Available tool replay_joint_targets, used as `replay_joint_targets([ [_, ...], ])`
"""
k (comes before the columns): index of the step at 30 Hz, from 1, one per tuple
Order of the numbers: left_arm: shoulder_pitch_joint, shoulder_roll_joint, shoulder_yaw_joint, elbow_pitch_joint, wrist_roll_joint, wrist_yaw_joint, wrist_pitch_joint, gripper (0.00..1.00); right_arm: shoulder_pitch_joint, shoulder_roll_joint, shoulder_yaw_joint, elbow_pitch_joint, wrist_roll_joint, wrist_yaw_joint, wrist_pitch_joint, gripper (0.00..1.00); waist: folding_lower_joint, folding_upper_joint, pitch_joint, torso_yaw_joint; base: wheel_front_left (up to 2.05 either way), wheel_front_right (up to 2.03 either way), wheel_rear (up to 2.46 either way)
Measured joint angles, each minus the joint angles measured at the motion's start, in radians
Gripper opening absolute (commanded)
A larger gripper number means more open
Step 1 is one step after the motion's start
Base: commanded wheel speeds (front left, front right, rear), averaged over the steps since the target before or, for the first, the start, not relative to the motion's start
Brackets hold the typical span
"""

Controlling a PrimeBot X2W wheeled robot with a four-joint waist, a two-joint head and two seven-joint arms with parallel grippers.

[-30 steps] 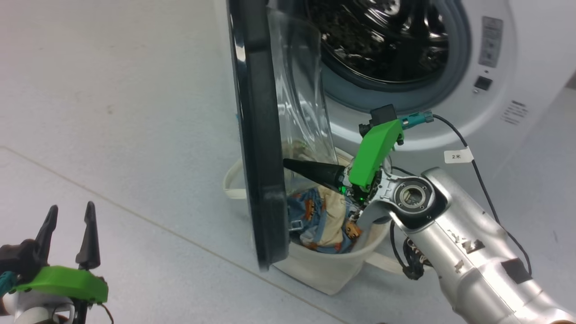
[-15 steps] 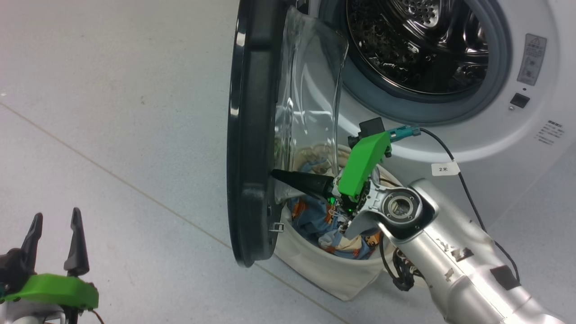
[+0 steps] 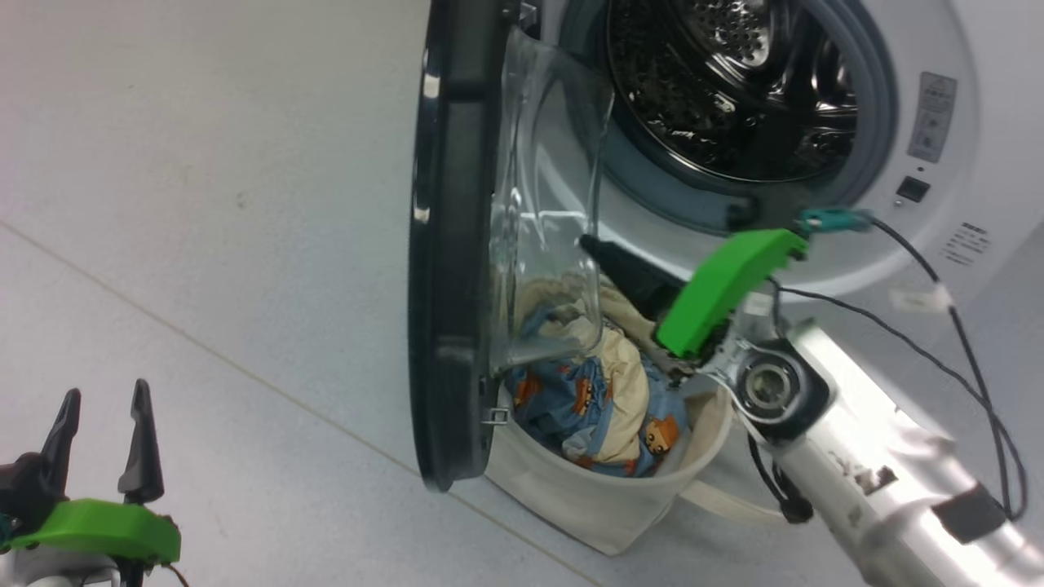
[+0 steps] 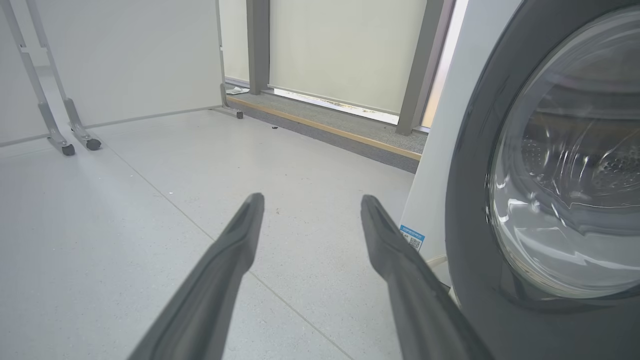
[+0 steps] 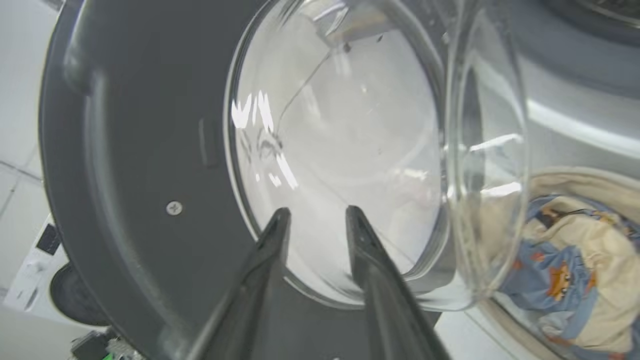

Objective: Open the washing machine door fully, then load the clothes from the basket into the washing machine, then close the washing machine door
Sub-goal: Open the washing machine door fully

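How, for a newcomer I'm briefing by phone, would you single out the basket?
Find the big white washing machine with its black-rimmed door open. On the floor below its opening sits the basket: a small cream canvas tub holding blue cartoon-print clothes.

Your left end effector (image 3: 106, 391) and right end effector (image 5: 316, 211) both have long dark tapered fingers (image 4: 400, 260) with a bright green cover (image 3: 722, 285) behind. The right forearm (image 3: 881, 481) is scuffed silver with a black patch. There's also a teal plug (image 3: 828, 218) and a thin black cable (image 3: 971, 359) with a white tag (image 3: 917, 297).
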Motion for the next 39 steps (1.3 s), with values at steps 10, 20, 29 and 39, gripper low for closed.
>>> replay_joint_targets([
  [10,0.029,0.004,-0.001,0.0,-0.01,0.001,0.0,1.0,0.158,-0.116,0.0,-0.034,-0.305,0.0,-0.409,1.0,0.0,0.0,-0.036,-0.058,0.0,0.0,0.0],
  [20,0.061,0.016,0.002,-0.005,-0.03,0.009,0.0,1.0,0.352,-0.134,-0.121,-0.043,-0.609,0.0,-0.521,1.0,0.0,0.0,-0.065,-0.107,0.0,0.0,0.0],
  [29,0.061,0.016,-0.007,-0.007,-0.033,0.009,0.0,1.0,0.465,-0.07,-0.248,-0.087,-0.748,0.0,-0.522,1.0,0.0,0.0,-0.057,-0.123,0.0,0.0,0.0],
  [39,0.06,0.016,-0.012,-0.004,-0.043,0.01,0.0,1.0,0.471,-0.052,-0.267,-0.09,-0.765,0.0,-0.522,1.0,0.0,0.0,-0.049,-0.124,0.0,0.0,0.0],
])
